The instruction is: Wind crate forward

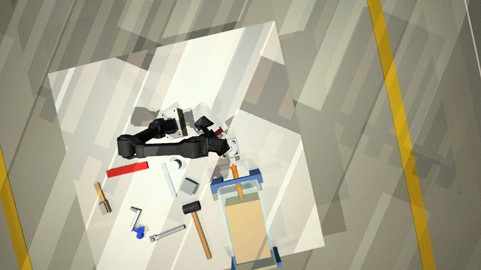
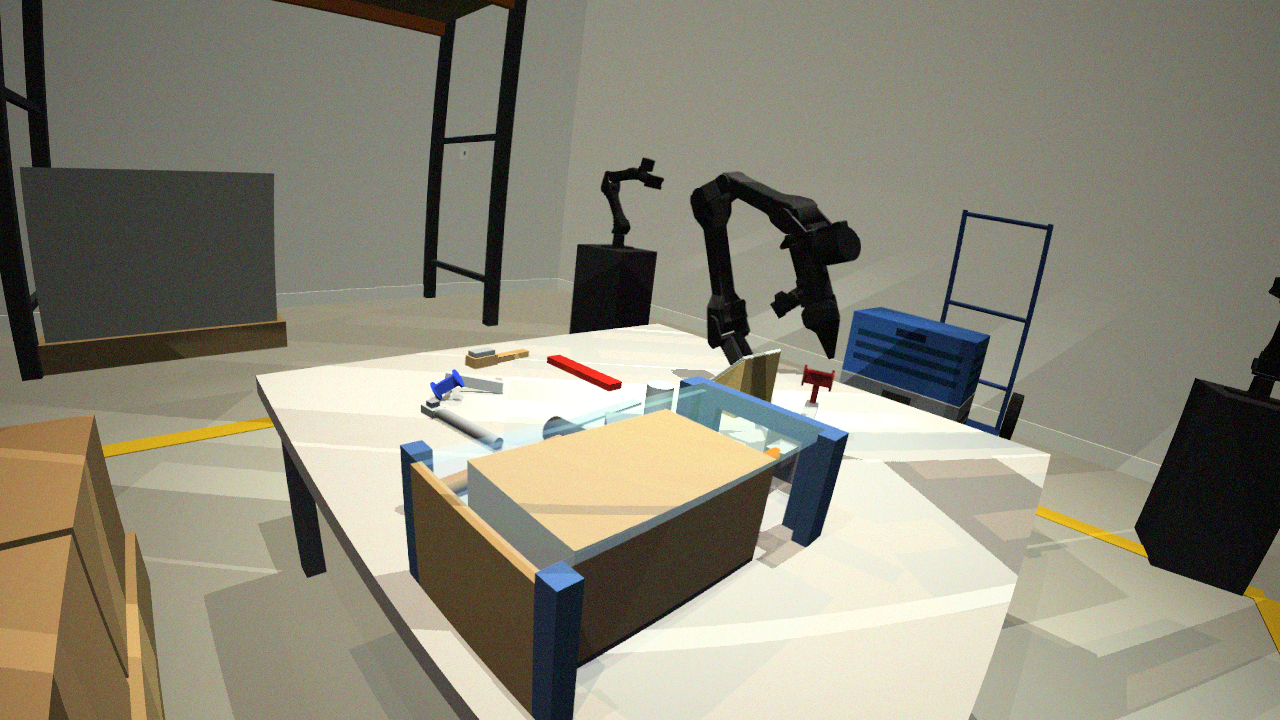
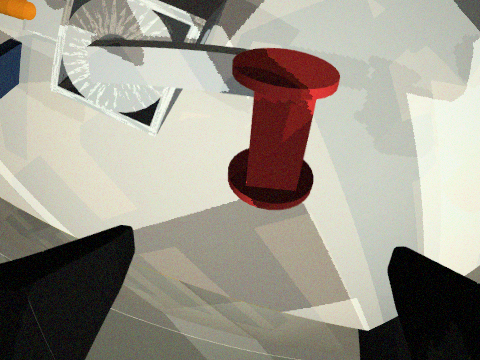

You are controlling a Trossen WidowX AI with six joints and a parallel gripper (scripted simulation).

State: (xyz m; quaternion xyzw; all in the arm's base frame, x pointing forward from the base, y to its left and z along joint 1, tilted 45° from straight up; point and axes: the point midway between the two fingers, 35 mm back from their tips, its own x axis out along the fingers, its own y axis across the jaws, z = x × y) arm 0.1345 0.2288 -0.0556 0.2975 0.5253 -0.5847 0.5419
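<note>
My gripper (image 3: pixel 264 253) (image 2: pixel 830 347) is open and empty. Its fingers stand wide apart in the wrist view, and the handle's red grip (image 3: pixel 277 137) (image 1: pixel 219 130) (image 2: pixel 816 379) lies ahead of the gap, not between them. The handle's pale arm (image 3: pixel 175 70) runs from the grip to the top of the winch (image 3: pixel 112 97) (image 1: pixel 232 147); the key itself is hidden. An orange strap (image 1: pixel 235 170) (image 3: pixel 17 9) runs toward the crate (image 1: pixel 248 229) (image 2: pixel 617 474). The crate sits flat inside the clear-panelled cubby, with a visible gap between its front and the blue steel frame (image 1: pixel 229 181).
A blue-gripped crank (image 1: pixel 140 232) (image 2: pixel 447 385), a wrench (image 1: pixel 168 233), a mallet (image 1: pixel 200 230), a red bar (image 1: pixel 126 169) (image 2: pixel 583 371) and a grey block (image 1: pixel 188 186) lie on the bench. A short cylinder (image 1: pixel 175 164) stands near my arm. The cubby's posts rise beyond the winch.
</note>
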